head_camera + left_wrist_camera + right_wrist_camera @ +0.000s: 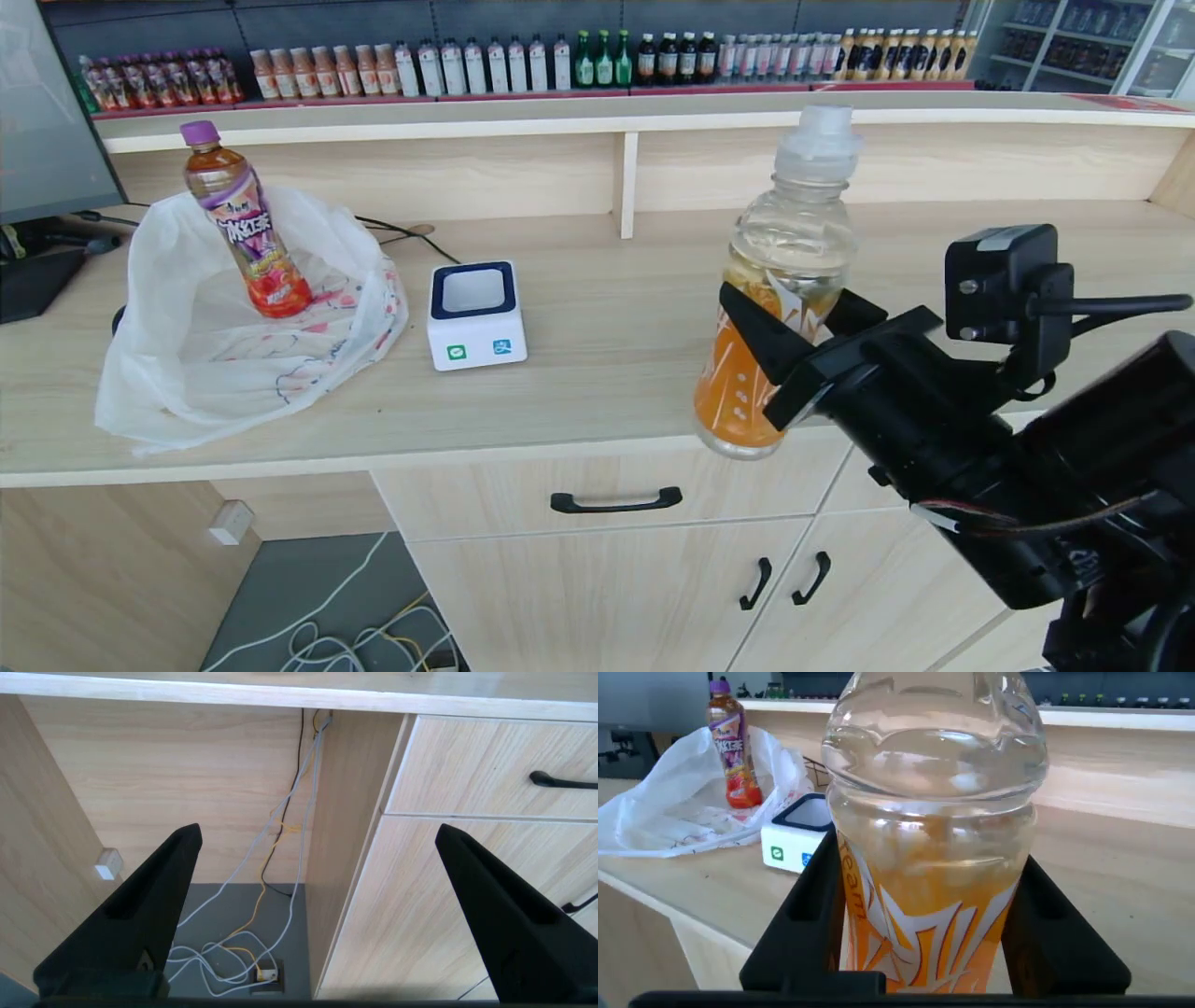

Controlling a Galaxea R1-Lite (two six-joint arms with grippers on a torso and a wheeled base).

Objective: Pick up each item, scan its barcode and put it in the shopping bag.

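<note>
The right pincer [794,327] is clenched on an orange drink bottle [789,280], one black finger on each side of the labelled lower half. The bottle stands upright, clear cap up, with its base over the front edge of the pale wooden worktop [607,308], well to the right of the scanner [476,315].

The left pincer [318,905] is spread wide and holds nothing. It hangs above worktop level, facing a cabinet recess where loose cables [280,859] run down to the floor.

The scanner is a white box with a dark blue rim, just beside the white shopping bag [187,355]. The bag lies open and crumpled on the left of the worktop. A tea bottle with a purple cap [247,224] stands tilted inside it. Behind the worktop, a long shelf [560,91] carries rows of drink bottles, and a dark monitor [47,112] sits at the far left. Drawers with black handles [616,502] front the cabinet below.

The right arm rises from the lower right, wrist angled up and towards the left.
</note>
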